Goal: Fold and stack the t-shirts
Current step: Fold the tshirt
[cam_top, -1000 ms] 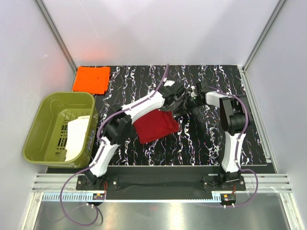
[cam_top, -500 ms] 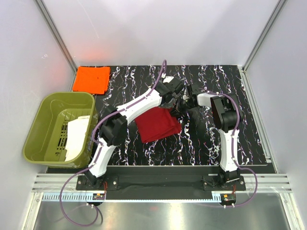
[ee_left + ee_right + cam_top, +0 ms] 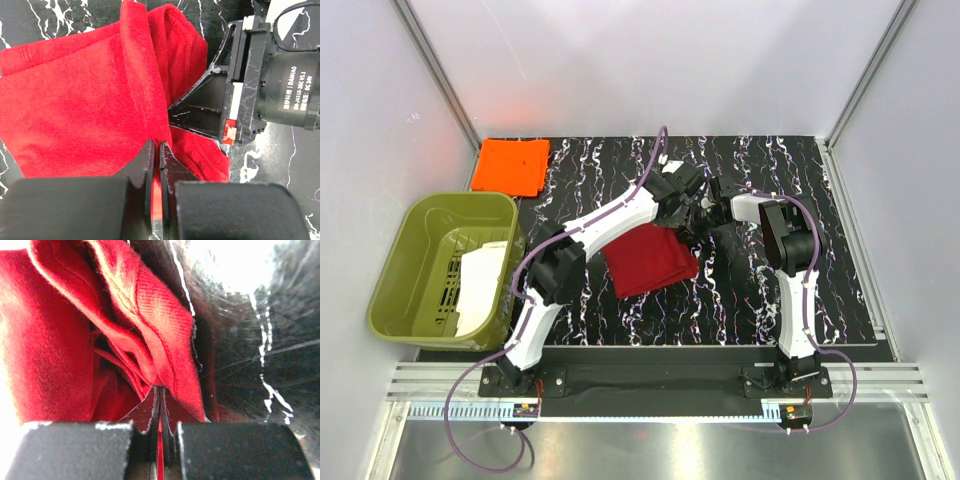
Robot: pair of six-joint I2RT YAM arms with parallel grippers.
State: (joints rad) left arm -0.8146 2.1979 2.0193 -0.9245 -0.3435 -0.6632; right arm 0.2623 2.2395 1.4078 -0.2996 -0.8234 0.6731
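crimson t-shirt point(image 3: 650, 262), orange t-shirt point(image 3: 510, 166), olive tub point(image 3: 428, 238)

The table point(image 3: 760, 300) carries two t-shirts. The corner t-shirt point(image 3: 510, 165) lies on its far left corner, behind the tub point(image 3: 460, 200), which stands off the table's left edge (a flat sheet point(image 3: 480, 290) lies inside it, toward its right wall). The centre t-shirt point(image 3: 650, 262) lies mid-table, between the two arms and well apart from the other. At its far right corner the left gripper point(image 3: 155, 150) and right gripper point(image 3: 160, 395) meet side by side, each on the cloth's edge.
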